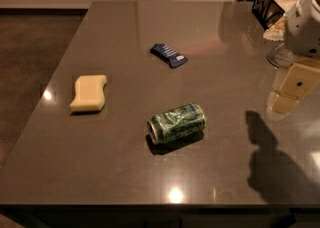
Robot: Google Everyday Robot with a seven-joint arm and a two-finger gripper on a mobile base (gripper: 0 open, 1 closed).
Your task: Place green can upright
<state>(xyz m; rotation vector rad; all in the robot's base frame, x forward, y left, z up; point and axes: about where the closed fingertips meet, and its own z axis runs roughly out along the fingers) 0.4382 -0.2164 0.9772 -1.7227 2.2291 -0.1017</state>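
The green can (176, 122) lies on its side near the middle of the dark grey table (115, 162), a little toward the front. It is dented, green with white mottled print, and its silver end faces front-left. My gripper (294, 91) hangs at the right edge of the view, above the table and well to the right of the can, not touching it. The white arm body (306, 19) sits above it and is partly cut off by the frame.
A blue snack wrapper (169, 55) lies behind the can. A yellow sponge (89, 92) lies at the left. A black wire rack (267, 3) and a clear container (278, 54) stand at the back right. The arm's shadow (270, 159) falls front right.
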